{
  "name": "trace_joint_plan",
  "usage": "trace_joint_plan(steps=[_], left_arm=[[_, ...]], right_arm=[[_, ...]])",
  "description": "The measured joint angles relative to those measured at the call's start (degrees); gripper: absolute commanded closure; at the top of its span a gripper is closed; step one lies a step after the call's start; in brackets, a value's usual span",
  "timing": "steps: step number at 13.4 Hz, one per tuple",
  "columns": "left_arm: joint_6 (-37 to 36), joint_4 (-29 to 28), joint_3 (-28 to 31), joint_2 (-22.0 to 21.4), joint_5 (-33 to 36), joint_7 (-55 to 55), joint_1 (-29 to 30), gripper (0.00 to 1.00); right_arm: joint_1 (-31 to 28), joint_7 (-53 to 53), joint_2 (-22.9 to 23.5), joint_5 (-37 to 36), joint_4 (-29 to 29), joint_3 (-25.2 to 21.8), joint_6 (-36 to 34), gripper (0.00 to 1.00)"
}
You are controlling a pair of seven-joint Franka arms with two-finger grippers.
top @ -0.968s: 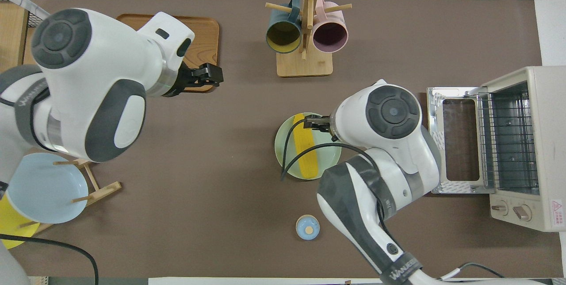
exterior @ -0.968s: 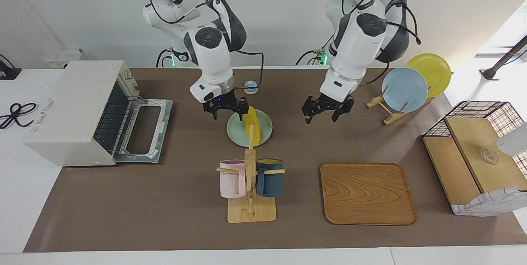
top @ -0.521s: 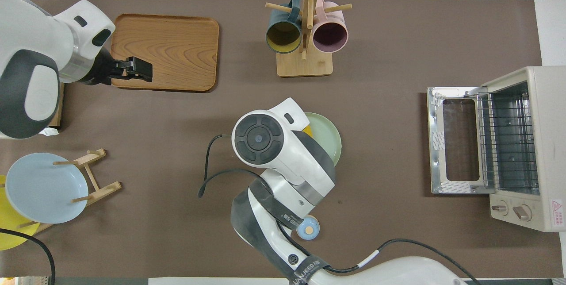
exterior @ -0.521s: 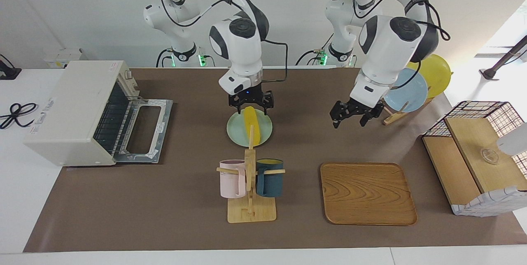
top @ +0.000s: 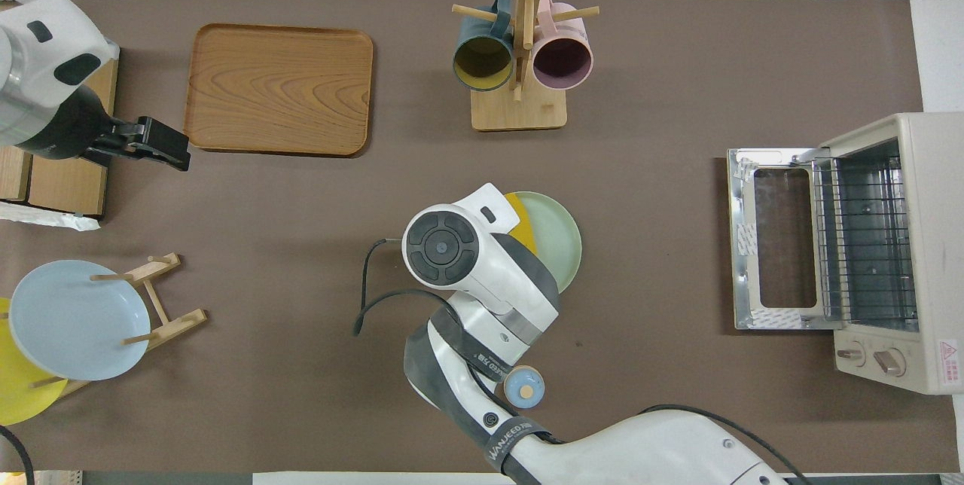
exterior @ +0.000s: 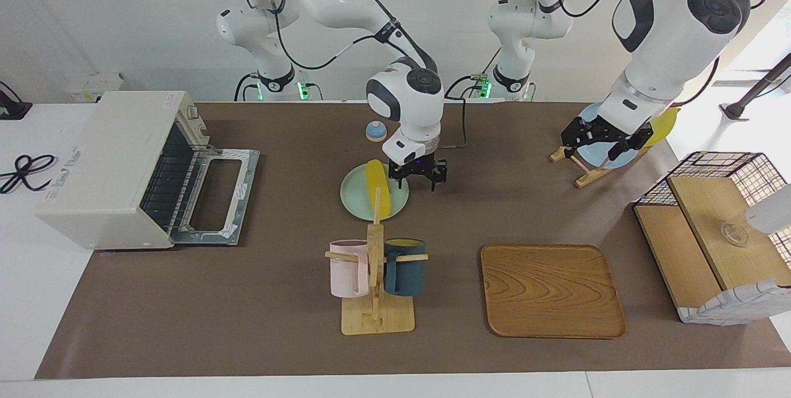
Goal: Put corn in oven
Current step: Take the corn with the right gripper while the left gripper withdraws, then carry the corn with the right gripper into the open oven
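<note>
The yellow corn (exterior: 375,186) lies on a mint plate (exterior: 355,200) in the middle of the table; only its tip (top: 518,215) shows in the overhead view. My right gripper (exterior: 420,183) is open and empty, low over the plate's edge toward the left arm's end, beside the corn. The cream oven (exterior: 111,166) stands at the right arm's end with its door (exterior: 213,194) folded down and its rack (top: 866,244) visible. My left gripper (exterior: 605,141) is open and empty, raised over the table between the wooden tray and the shelf basket.
A mug rack (exterior: 376,274) with two mugs stands farther from the robots than the plate. A wooden tray (exterior: 552,290), a wire shelf basket (exterior: 710,231) and a plate rack (top: 75,319) are at the left arm's end. A small blue knob (exterior: 376,131) sits near the robots.
My right gripper crossed over the corn from the oven side to the plate's edge toward the left arm's end. My left gripper swung away toward its own end of the table.
</note>
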Motion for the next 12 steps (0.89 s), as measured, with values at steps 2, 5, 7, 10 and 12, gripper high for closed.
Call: trace_joint_plan(steps=[2,5,7,10,12], left_arm=[[-0.74,0.31,-0.1,0.02,-0.01,0.03,0.0,0.0],[-1.87,0.41,-0.1,0.02,-0.09,0.03,0.0,0.0],[-4.22,1.11,-0.06,0.01,-0.11,0.03,0.0,0.0],[-10.49,6.76,-0.1,-0.08,-0.19,0.03,0.0,0.0],[-13.32,9.9,-0.06,-0.1,-0.19,0.03,0.0,0.0]], right_arm=[[0.0,0.0,-0.26,0.0,-1.78,0.0,1.2,0.75],[0.0,0.0,-1.11,0.0,-4.18,0.0,1.89,1.0],[-0.01,0.0,-1.65,-0.13,-4.95,-0.05,2.28,1.0],[-0.02,0.0,-2.49,-0.44,-4.82,-0.1,1.24,1.0],[-0.18,0.0,-2.64,-2.26,-2.04,-0.18,-3.95,1.0]])
